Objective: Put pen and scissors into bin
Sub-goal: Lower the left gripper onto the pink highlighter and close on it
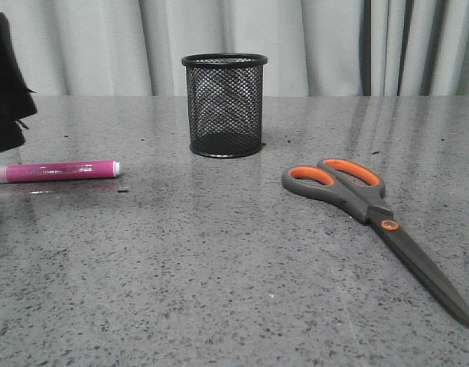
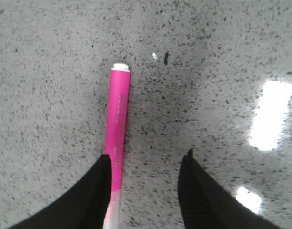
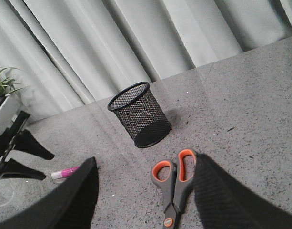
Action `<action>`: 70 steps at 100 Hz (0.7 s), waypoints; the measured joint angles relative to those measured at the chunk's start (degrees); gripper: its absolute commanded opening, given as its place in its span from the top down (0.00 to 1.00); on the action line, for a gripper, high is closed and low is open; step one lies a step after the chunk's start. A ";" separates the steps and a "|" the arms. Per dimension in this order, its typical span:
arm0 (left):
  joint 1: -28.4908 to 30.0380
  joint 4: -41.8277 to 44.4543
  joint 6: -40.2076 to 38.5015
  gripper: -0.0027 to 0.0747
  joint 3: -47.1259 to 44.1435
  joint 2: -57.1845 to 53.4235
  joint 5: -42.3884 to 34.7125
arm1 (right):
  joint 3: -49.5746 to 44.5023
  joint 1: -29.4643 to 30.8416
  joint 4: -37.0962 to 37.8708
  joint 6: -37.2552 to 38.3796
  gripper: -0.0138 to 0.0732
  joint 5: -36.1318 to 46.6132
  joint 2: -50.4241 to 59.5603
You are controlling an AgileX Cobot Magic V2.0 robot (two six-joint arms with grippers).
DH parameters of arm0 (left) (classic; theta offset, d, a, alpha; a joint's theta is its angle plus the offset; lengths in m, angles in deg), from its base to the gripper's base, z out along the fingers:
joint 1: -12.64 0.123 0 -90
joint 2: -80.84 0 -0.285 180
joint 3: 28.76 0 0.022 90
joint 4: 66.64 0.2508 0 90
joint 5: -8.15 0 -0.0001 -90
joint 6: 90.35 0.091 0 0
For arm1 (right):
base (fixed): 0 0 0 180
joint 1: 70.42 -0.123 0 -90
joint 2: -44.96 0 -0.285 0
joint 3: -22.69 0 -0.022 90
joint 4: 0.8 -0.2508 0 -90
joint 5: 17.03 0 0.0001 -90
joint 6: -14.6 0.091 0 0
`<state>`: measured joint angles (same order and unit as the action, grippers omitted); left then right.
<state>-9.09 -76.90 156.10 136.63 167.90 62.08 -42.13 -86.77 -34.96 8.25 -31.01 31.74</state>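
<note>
From the front camera I have the pen lying flat on the grey speckled table at the far left; its long axis runs almost straight across the view, white tip end pointing right toward the middle of the table, pale cap end running off the left edge of the picture. The bin stands upright further back, near the centre, well apart from the pen. The scissors lie flat on the right side, closed; their long axis is diagonal, orange-lined loops toward the bin and the centre, blade tips pointing to the near right corner.

On my left wrist camera the left gripper sits low over the pen with its fingers spread; the pen's cap end lies against the inner edge of one finger rather than centred in the gap, and the other finger is clear of it, so nothing is pinched; the white tip points away from the gripper.

On my right wrist camera the right gripper is held back from the scissors, fingers spread wide; the loops point away from it toward the bin, which stands in front of the curtain.
</note>
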 measured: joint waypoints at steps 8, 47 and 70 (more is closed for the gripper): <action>-0.09 0.49 0.60 0.59 2.45 2.59 0.74 | 0.00 0.00 0.00 0.00 0.39 0.00 0.00; -0.09 -0.77 6.20 0.59 10.39 13.10 6.05 | -0.10 0.00 0.02 -0.06 0.39 -0.23 0.00; -0.09 -0.16 6.83 0.59 10.42 16.77 5.91 | -0.10 0.00 0.12 -0.06 0.39 -0.44 0.00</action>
<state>-9.18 -77.06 162.94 147.05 184.67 67.99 -42.23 -86.77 -34.84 8.20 -31.45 31.74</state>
